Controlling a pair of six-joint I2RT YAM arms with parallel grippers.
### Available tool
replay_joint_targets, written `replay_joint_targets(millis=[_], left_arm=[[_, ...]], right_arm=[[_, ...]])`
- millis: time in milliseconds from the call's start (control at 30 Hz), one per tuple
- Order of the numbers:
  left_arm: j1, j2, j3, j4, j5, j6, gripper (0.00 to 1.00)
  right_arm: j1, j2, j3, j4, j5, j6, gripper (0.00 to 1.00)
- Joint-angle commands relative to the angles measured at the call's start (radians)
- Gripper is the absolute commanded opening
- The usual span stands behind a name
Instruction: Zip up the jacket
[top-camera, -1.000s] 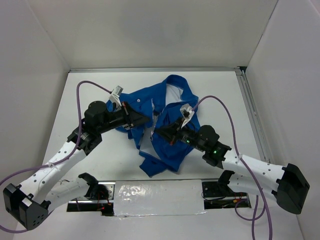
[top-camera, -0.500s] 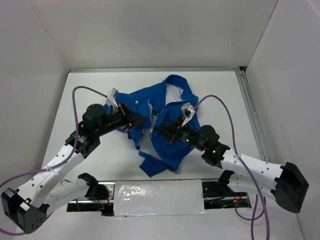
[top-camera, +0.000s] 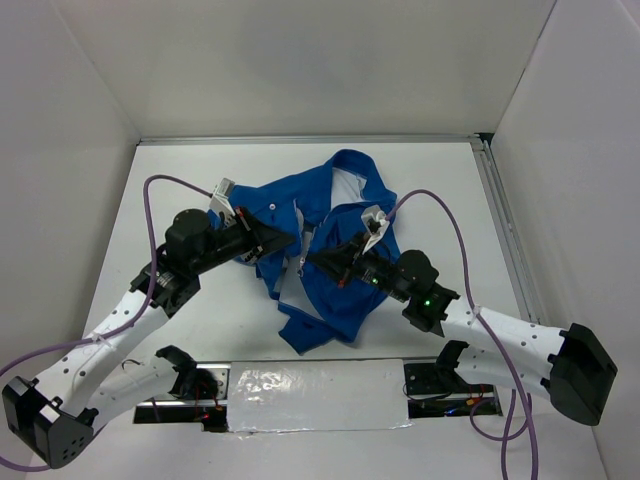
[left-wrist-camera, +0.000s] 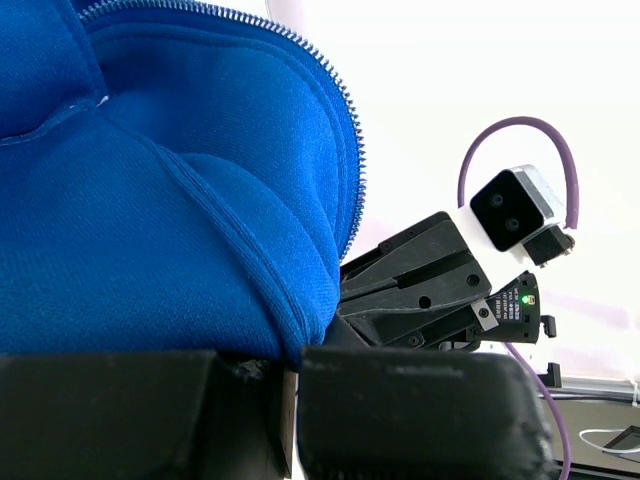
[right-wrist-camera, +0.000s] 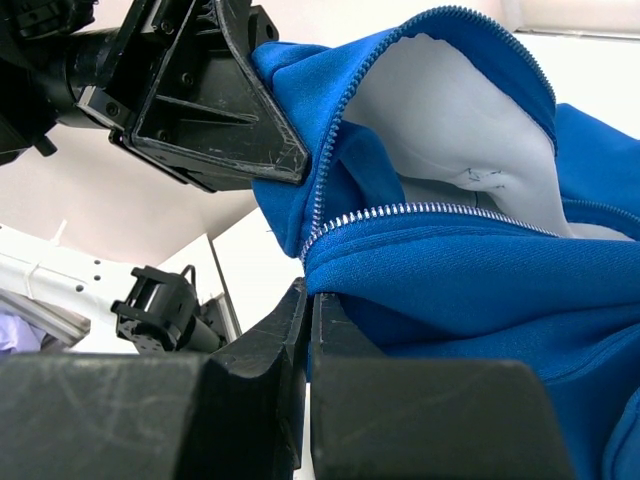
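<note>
The blue jacket (top-camera: 335, 262) lies crumpled at the middle of the table, front open, white lining (right-wrist-camera: 450, 120) showing. My left gripper (top-camera: 286, 240) comes in from the left and is shut on a fold of blue fabric (left-wrist-camera: 150, 230) beside the zipper teeth (left-wrist-camera: 352, 160). My right gripper (top-camera: 318, 259) comes in from the right and is shut on the jacket's other front edge, just under the pale zipper (right-wrist-camera: 420, 212). The two grippers nearly face each other a short way apart. Each wrist view shows the other gripper: the right gripper (left-wrist-camera: 405, 290) and the left gripper (right-wrist-camera: 215, 100). The zipper slider hangs between the grippers.
White walls enclose the table on three sides. A metal rail (top-camera: 503, 225) runs along the right edge. A taped white plate (top-camera: 315, 395) sits between the arm bases. Purple cables (top-camera: 445, 225) loop above both arms.
The left arm shifted slightly left and back, drawing its side of the jacket with it. The right arm and both grips look unchanged.
</note>
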Motion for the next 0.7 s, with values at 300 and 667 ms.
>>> replay_joint_targets(millis=[300,667], left_arm=[[-0.006,-0.013,-0.019,0.064,0.020,-0.036,0.00],[-0.006,-0.032,-0.025,0.067,0.017,-0.042,0.00]], right_arm=[[-0.005,0.014,0.025,0.117,-0.022,0.001,0.00],[-0.005,0.025,0.022,0.114,-0.014,0.006,0.00]])
